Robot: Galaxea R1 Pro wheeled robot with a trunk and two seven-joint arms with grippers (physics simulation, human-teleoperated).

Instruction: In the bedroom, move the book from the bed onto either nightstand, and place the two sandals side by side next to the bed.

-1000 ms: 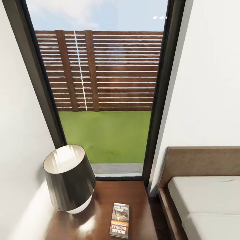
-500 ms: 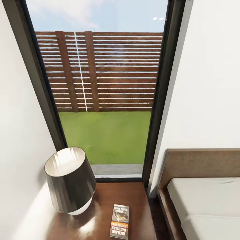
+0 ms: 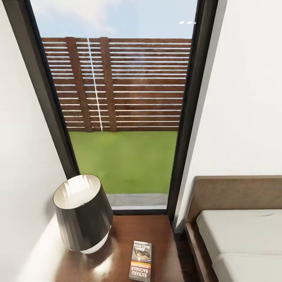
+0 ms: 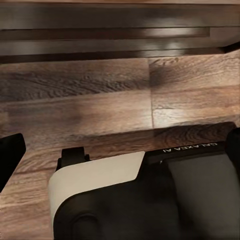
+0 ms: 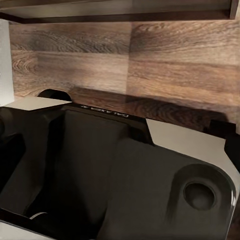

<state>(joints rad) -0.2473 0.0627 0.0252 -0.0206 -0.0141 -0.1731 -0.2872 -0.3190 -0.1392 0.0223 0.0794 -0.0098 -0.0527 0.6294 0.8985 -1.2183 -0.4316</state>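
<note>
- Head view is bright: daylight comes in through the tall window [image 3: 125, 117], with pale sky and vivid grass beyond.
- White walls [image 3: 250, 98] are evenly lit, nearly without shading.
- The glossy nightstand [image 3: 156, 235] top carries a soft white glare patch beside the lamp [image 3: 82, 213], whose inner shade glows bright.
- Vertical lines lean outward toward the head view's edges, a wide-angle stretch.
- The book [image 3: 141, 260] lettering is slightly soft.
- Both wrist views are dim and brown; the wood-plank floor [image 4: 100, 100] looks smeared, with dark shadow bands, and the near robot housing is blurred.
</note>
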